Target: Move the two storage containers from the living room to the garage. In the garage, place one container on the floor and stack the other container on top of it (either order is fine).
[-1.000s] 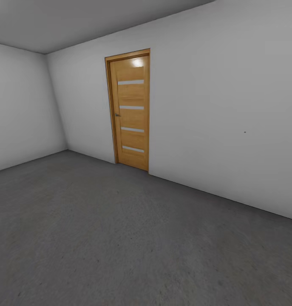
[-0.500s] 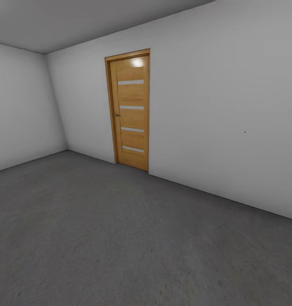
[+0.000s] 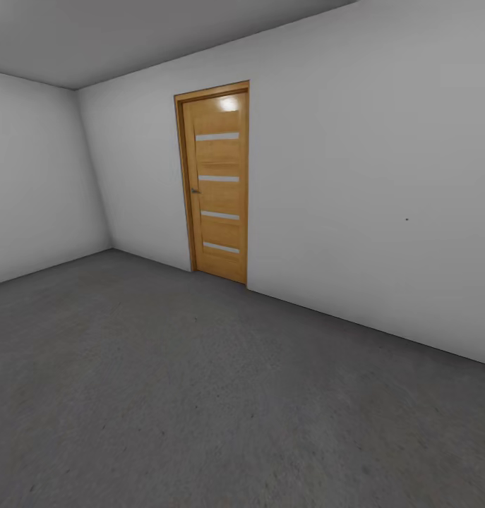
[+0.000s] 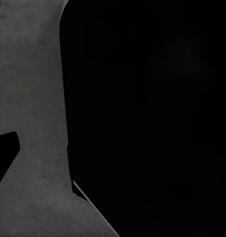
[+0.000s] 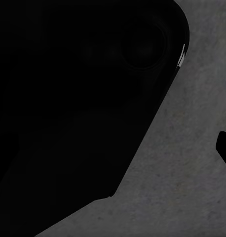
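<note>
- Garage: a bare room with plain white walls (image 3: 369, 183), a grey ceiling (image 3: 129, 35) and a concrete floor (image 3: 200, 395), seen from the head camera.
- Door (image 3: 217, 183): orange wood, set in the far wall, closed within a matching frame. Four pale horizontal slits run down its panel. A small dark handle (image 3: 195, 190) sits on the door's left edge, about halfway up. A bright glare marks the panel near the top.
- Walls: one stretch runs from the door toward the right of the head view; another meets it at a corner to the left of the door. A tiny dark speck (image 3: 406, 219) shows on the wall well to the right of the door.
- Floor: rough dark grey concrete, unmarked, spreading from the foot of the door toward the camera. The same mottled grey surface (image 4: 29, 98) appears in the left wrist view and in the right wrist view (image 5: 192, 187).
- Left wrist view: a large black rounded body (image 4: 147, 118) covers most of the picture, with a small black wedge (image 4: 4, 155) apart from it at the edge. Whether the left pincer is spread or pressed together cannot be told.
- Right wrist view: a large black rounded body (image 5: 78, 98) stands before the concrete, with a small black shape (image 5: 225, 145) at the edge. The right pincer's state cannot be told either.
</note>
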`<state>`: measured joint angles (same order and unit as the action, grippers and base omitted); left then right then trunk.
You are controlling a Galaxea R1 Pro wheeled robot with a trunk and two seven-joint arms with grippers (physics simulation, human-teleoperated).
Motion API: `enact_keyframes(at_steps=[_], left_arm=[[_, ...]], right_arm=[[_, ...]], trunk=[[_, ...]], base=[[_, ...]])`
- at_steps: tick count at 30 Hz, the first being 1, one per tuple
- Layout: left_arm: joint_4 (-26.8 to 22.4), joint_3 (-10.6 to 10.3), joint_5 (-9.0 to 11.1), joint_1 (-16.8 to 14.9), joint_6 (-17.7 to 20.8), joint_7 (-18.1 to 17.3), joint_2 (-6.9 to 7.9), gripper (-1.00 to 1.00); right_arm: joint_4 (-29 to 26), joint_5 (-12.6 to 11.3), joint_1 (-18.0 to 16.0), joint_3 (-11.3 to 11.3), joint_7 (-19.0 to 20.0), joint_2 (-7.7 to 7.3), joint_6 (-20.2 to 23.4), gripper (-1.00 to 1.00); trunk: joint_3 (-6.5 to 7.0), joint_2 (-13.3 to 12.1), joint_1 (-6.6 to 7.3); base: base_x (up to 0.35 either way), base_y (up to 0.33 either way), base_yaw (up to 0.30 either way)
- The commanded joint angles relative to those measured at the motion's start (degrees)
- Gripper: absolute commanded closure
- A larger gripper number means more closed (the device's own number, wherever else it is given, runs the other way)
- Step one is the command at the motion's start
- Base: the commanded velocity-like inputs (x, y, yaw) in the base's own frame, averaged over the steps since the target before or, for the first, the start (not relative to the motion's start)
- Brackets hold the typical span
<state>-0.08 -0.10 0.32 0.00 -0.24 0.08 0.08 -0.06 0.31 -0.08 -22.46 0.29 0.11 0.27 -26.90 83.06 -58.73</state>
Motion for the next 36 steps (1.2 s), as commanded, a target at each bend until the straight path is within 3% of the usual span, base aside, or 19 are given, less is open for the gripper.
enact_keyframes(at_steps=[1,36], left_arm=[[-0.01,-0.02,0.03,0.00,-0.03,0.01,0.00,-1.00],[-0.01,-0.02,0.03,0.00,-0.03,0.01,0.00,-1.00]], right_arm=[[-0.01,0.03,-0.01,-0.18,0.03,0.00,0.03,-1.00],[-0.01,0.03,-0.01,-0.18,0.03,0.00,0.03,-1.00]], trunk=[[-0.03,0.02,0.00],[-0.03,0.02,0.00]], base=[[0.000,0.000,0.000],[0.000,0.000,0.000]])
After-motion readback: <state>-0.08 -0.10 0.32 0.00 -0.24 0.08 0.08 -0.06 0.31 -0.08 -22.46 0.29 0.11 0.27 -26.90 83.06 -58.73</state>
